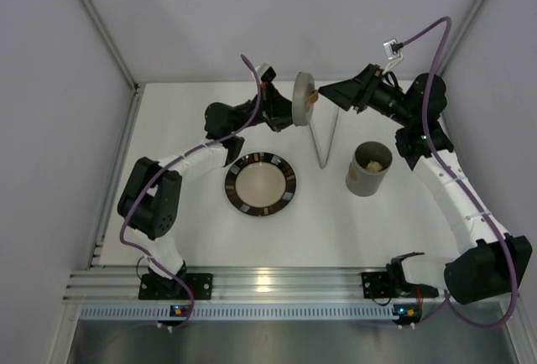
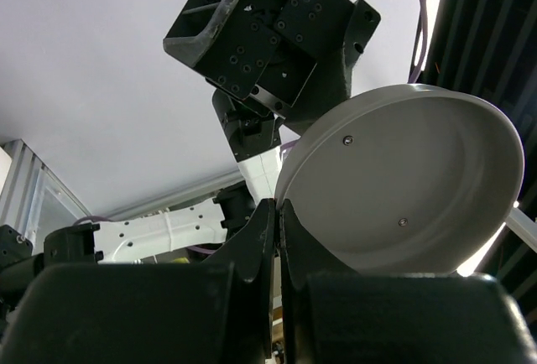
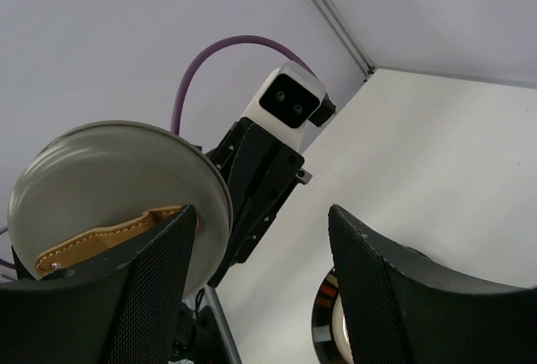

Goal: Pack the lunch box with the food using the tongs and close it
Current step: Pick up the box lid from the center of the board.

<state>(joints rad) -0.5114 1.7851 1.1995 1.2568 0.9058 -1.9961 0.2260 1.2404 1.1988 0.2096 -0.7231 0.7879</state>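
Since the plate (image 1: pixel 291 186) near the middle of the table shows no pieces on it and food (image 1: pixel 374 163) lies inside the lunch box (image 1: pixel 362 181) standing open to its right, the packing looks done and closing is the step in hand. Just beyond, between plate and box, the tongs (image 1: pixel 324 161) lie flat on the table, held by neither arm.

Farther back, the lid (image 1: pixel 301 98) is held up on edge in the air, well apart from the box. The left gripper (image 2: pixel 278 213) has its jaws pressed together on the lid's rim. The right gripper (image 1: pixel 325 94) faces the lid's outer side with its jaws apart, one finger across the tan strap (image 3: pixel 101 240) on top, gripping nothing.

This reads as a hand-over. To do it well, the right arm should centre its jaws on the strap and close firmly before the left lets go. The lid then needs turning flat, hollow side down. It should come straight down over the box's mouth, since a tilted approach could tip the tall box.
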